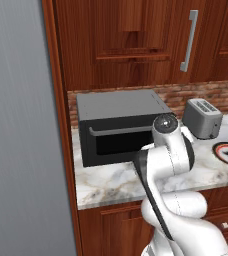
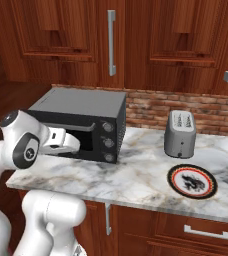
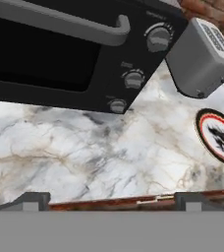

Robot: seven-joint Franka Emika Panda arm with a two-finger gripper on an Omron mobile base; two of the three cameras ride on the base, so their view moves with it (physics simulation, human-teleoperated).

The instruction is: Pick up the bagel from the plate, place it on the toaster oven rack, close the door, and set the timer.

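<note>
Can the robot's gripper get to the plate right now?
Probably yes. The open gripper is above bare marble, and nothing stands between it and the plate; the toaster sits off to the side.

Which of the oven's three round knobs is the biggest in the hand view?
The top knob, next to the right end of the door handle. It looks clearly larger than the middle knob and the bottom knob beneath it.

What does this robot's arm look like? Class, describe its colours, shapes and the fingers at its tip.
The glossy white arm is built from rounded, bulbous segments with dark grey bands and round dark joint caps. No loose cables show. The hand view shows two small dark grey, blocky fingers on the gripper.
</note>
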